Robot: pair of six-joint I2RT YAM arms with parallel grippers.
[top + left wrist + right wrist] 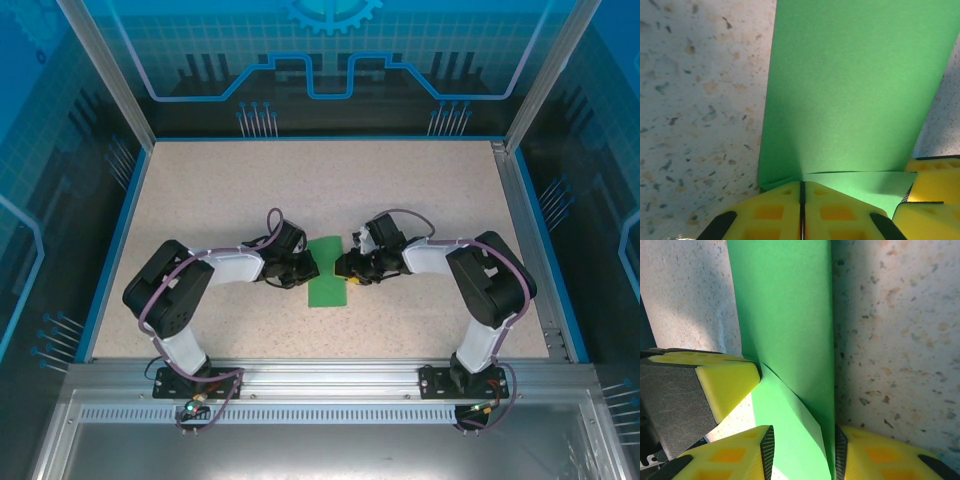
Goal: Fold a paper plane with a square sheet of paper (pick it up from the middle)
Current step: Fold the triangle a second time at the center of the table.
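The square sheet of paper (328, 272) is bright green and folded into a narrow strip in the middle of the table. My left gripper (306, 268) is at its left edge, my right gripper (347, 268) at its right edge. In the left wrist view the yellow jaws of my left gripper (801, 181) are pressed together on the paper (850, 90), where a crease starts and a flap stands up. In the right wrist view my right gripper (804, 440) is partly open, astride the paper (785, 315), with its right pad against the paper's edge.
The speckled beige table (240, 190) has a blue raised rim (110, 250) and an aluminium rail along the near edge (330, 378). Both arms reach inward from their bases. The left gripper's finger (725, 382) is close to my right jaws.
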